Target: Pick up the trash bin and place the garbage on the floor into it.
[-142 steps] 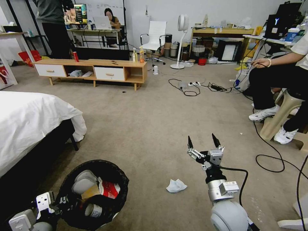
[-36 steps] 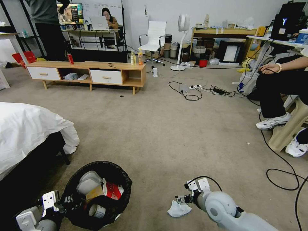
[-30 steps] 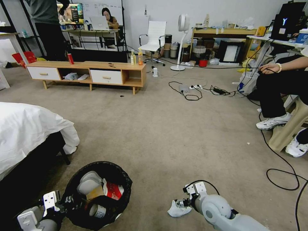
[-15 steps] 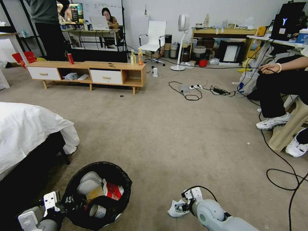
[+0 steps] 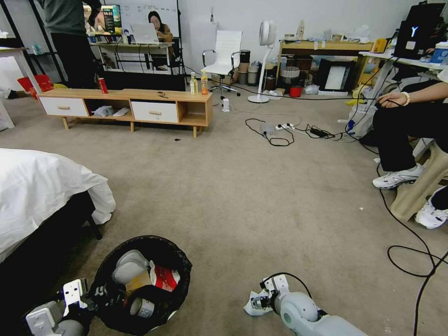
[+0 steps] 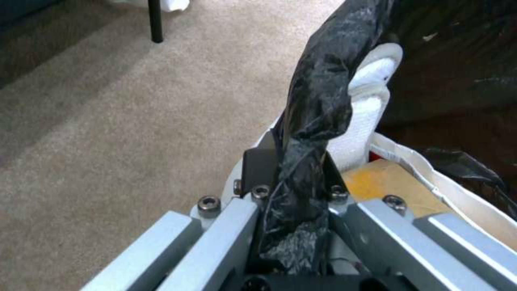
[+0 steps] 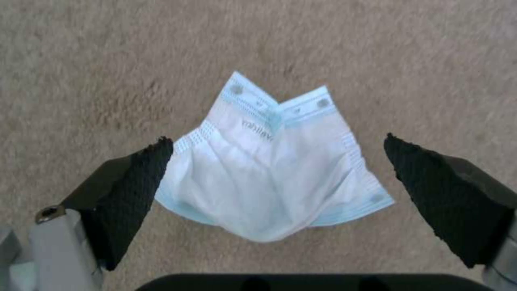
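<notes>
Your trash bin (image 5: 140, 284), lined with a crinkly black bag (image 6: 318, 105), sits on the carpet floor (image 5: 233, 186) just off the corner of the white-sheeted bed (image 5: 42, 186); inside it you can see a red-and-white packet (image 5: 163, 276), a brown paper piece and pale crumpled items, their lettering too small to read. Beside the bin, nearer the robot's right, lies one white face mask (image 7: 274, 169) with pale blue edging and a short line of reversed grey print you cannot make out. Your right gripper (image 7: 274, 190) hangs directly over that mask, jaws spread wide to either side, pads (image 7: 135, 186) not touching it; the head view shows the same gripper (image 5: 257, 302) low at the mask. Your left gripper (image 6: 293, 210) is clamped on the bin's bagged rim, a detail the left wrist view shows close up, along with a white padded item (image 6: 369, 109) inside.
</notes>
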You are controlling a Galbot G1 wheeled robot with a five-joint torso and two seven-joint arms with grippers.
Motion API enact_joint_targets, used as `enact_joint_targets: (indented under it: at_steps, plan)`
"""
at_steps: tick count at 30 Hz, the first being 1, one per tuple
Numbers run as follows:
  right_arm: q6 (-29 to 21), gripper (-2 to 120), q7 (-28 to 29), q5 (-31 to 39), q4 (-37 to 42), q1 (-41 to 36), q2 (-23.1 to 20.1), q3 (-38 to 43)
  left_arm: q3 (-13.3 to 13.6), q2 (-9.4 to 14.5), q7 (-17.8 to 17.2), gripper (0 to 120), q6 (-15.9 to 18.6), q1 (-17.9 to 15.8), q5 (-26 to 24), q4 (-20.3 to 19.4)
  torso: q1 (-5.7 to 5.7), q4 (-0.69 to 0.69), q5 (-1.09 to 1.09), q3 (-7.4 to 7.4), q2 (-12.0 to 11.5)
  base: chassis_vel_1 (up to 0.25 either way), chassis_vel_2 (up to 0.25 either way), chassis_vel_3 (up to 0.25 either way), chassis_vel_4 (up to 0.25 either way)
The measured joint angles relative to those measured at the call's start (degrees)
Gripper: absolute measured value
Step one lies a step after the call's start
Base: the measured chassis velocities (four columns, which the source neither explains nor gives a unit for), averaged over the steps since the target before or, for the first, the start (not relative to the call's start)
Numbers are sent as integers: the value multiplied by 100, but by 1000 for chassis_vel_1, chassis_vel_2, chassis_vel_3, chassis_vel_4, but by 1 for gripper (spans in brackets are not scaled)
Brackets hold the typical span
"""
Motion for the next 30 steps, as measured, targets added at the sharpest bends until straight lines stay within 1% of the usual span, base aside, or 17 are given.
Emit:
enact_joint_targets:
  at_steps: [6,9,10,12,13,14,16,17,18,19,20,22,24,26,27,28,30]
  plan:
    - [21,99,-9,-3,-56,-15,91,-20,14,-5,1,2,0,-11,14,12,0,0,0,0,0,0,0,0,0]
    - [77,95,-27,-42,-194,-9,181,-65,20,-4,1,2,0,-14,16,13,0,0,0,0,0,0,0,0,0]
    - [91,91,-34,-51,-231,-9,201,-70,19,-1,0,2,0,-14,16,13,0,0,0,0,0,0,0,0,0]
    - [92,91,-35,-51,-235,-9,203,-71,18,-1,1,2,0,-14,16,13,0,0,1,0,-1,0,0,0,0]
    - [131,83,-71,-92,-328,-27,248,-77,9,10,1,2,0,-8,16,13,0,0,0,0,0,0,0,0,0]
    - [131,83,-71,-92,-328,-27,248,-77,9,10,1,2,0,-8,16,13,0,0,0,0,0,0,0,0,0]
    - [210,71,-136,-164,-467,-33,311,-90,5,15,1,2,0,3,15,15,0,0,0,0,0,0,0,0,0]
    - [227,68,-147,-181,-515,-29,337,-94,8,13,0,2,0,3,15,16,0,0,1,0,0,0,0,0,0]
    - [227,68,-147,-181,-515,-29,337,-94,8,13,0,2,0,3,15,16,0,0,1,0,0,0,0,0,0]
    - [250,61,-164,-208,-578,-24,374,-95,12,10,-1,2,0,3,15,19,0,0,1,0,0,0,0,0,0]
    - [250,61,-164,-208,-578,-24,374,-95,12,10,-1,2,0,3,15,19,0,0,1,0,0,0,0,0,0]
    - [293,50,-199,-274,-698,-27,416,-91,13,13,-2,2,0,6,15,21,0,0,0,0,0,0,0,0,0]
    - [310,47,-210,-299,-733,-32,429,-85,12,16,-2,2,0,9,15,21,0,0,0,-1,0,0,0,0,0]
    - [334,39,-232,-341,-785,-46,444,-69,9,18,-2,2,0,14,15,22,0,0,0,-1,0,0,0,0,0]
    - [363,31,-258,-381,-833,-53,456,-57,9,17,-2,2,0,21,15,23,0,0,-1,-2,0,0,0,0,0]
    - [363,31,-258,-381,-833,-53,456,-57,9,17,-2,2,0,21,15,23,0,0,-1,-2,0,0,0,0,0]
    - [390,19,-275,-410,-868,-73,440,-28,15,11,-2,2,-2,25,18,23,0,2,1,-2,0,0,0,0,0]
